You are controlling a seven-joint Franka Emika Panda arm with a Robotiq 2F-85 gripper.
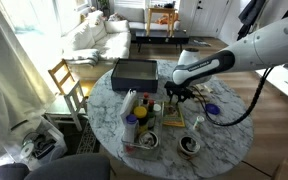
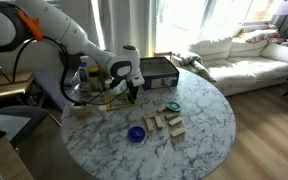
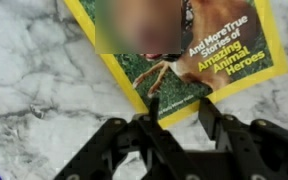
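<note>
Exterior views both give you the black box (image 1: 134, 73) at the table's edge; you can see into it. Two bowls (image 1: 147, 141) sit near the rim in an exterior view, their contents too small to tell. A purple dish (image 2: 136, 133) lies near some wooden blocks (image 2: 164, 122). The round marble table (image 2: 209, 135) stands on a wood floor (image 1: 279, 115), with a white sofa (image 2: 239, 55) beyond. Your gripper (image 3: 179, 108) hangs over the book (image 3: 224, 55), jaws half-closed astride its lower yellow edge; you cannot tell whether they pinch it. The book lies flat on the marble. In the wrist view its long axis runs up and left, and its title climbs rightward.
</note>
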